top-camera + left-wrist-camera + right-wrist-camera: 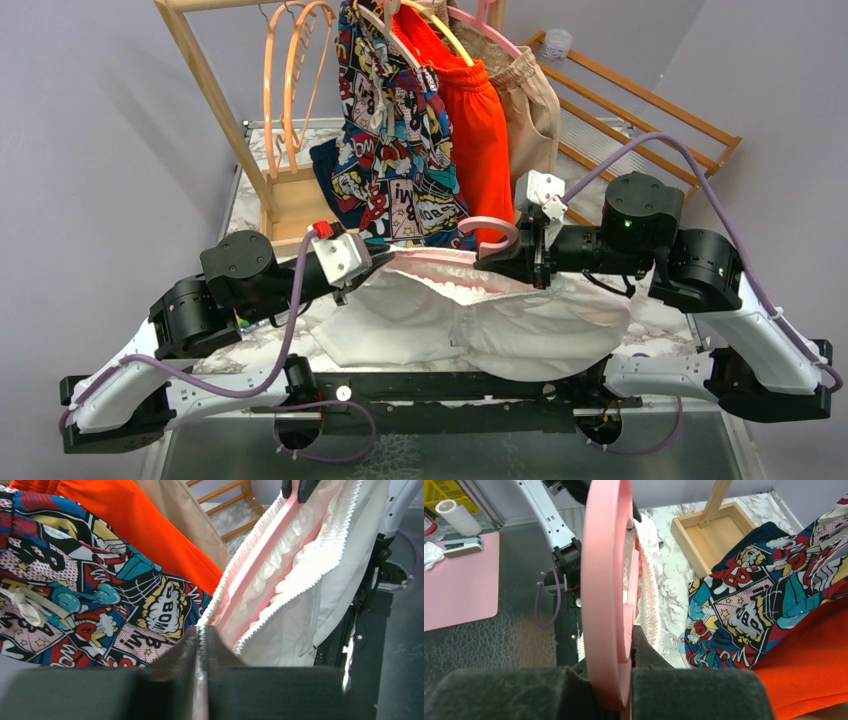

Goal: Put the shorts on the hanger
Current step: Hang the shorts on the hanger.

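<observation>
Top view: left gripper [348, 282] pinched together on the left end of the waistband of the shorts [500, 325]; right gripper [520, 255] clamped on the hanger [490, 220] close to its hook. Both arms reach inward, so hanger and waistband are carried between them high above the table [243, 215]. The pink bar runs along the gathered waistband and the legs drape down toward the arm bases. The rack behind holds comic-print shorts [395, 150], orange-red shorts [480, 125] and orange hangers [290, 70]; none of these are part of the job.

Left wrist view: fingers flat together with the white ruffled edge nipped between them; the pink bar leads away from the jaws inside the open waistband. I read this grip as keeping the elastic stretched so the fabric can't slide along or off the bar.

Right wrist view: pads squeezed on the pink plastic, seen edge-on, with the ruffle just beside it; this grip takes the weight and fixes the hanger's angle.

Judgement: the shorts look threaded on, so the task is nearly done; the risk is the waistband springing off when the left side lets go.
</observation>
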You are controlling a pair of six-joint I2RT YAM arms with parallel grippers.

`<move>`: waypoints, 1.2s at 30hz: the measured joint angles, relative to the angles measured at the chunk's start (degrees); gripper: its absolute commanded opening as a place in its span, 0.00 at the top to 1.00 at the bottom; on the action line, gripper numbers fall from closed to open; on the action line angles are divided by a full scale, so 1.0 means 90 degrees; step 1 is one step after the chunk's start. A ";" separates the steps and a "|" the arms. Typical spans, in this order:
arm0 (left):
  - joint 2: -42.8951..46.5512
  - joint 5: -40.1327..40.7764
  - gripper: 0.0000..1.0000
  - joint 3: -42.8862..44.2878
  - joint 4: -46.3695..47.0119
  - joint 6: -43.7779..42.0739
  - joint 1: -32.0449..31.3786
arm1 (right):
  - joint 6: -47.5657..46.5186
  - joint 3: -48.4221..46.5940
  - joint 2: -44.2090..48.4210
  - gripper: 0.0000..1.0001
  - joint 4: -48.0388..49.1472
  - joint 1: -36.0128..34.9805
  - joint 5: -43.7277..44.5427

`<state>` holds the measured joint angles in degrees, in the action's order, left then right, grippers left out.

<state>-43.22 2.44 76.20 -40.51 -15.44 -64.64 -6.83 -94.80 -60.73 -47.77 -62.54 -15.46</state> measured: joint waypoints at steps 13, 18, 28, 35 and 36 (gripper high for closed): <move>-0.0182 -0.0964 0.20 0.1081 0.0107 0.0386 0.0002 | 0.0092 0.0029 0.0073 0.99 0.0053 0.0000 -0.0148; -0.0498 -0.1819 0.21 0.1299 0.0379 0.0413 0.0002 | 0.0107 0.0138 0.0056 0.99 0.0163 0.0000 -0.0401; -0.1664 -0.2997 0.34 0.1241 0.0143 0.0153 0.0002 | 0.0141 0.0138 0.0019 0.99 0.0308 0.0000 -0.0799; -0.1894 -0.3072 0.57 0.1219 0.0104 0.0058 0.0002 | 0.0136 0.0138 0.0015 0.99 0.0355 0.0000 -0.0826; -0.1904 -0.3058 0.63 0.1207 0.0107 0.0041 0.0002 | 0.0136 0.0138 0.0015 0.99 0.0355 0.0000 -0.0835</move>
<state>-60.36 -25.08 87.07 -39.55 -15.07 -64.62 -5.61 -93.56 -60.60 -44.58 -62.54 -22.98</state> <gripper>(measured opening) 0.509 0.055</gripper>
